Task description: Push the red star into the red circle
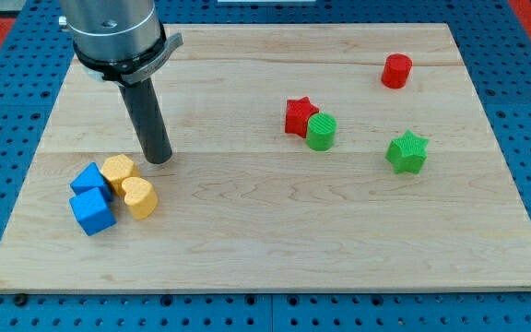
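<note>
The red star [298, 115] lies right of the board's middle, touching a green circle [322, 132] at its lower right. The red circle [396, 71] stands apart near the view's top right. My tip [159, 158] rests on the board at the left, far from the red star, just above and right of the yellow blocks.
A cluster sits at the lower left: two blue blocks [91, 199] and two yellow blocks, a hexagon-like one [118, 170] and a heart [140, 197]. A green star [407, 152] lies at the right. The wooden board [275, 249] sits on a blue pegboard surface.
</note>
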{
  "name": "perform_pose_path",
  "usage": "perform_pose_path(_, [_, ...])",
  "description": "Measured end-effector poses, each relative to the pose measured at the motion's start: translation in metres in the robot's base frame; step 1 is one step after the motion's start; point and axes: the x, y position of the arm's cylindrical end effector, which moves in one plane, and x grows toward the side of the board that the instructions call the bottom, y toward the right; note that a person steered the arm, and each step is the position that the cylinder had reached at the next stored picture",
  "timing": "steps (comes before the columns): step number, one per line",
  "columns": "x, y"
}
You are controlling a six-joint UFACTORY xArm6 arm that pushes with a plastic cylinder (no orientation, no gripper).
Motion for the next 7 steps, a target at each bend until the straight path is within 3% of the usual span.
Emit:
perform_pose_path(4, [0.0, -0.01])
perform_pose_path(5, [-0.02, 0.041])
perform_pose_path(7, [-0.07, 0.229])
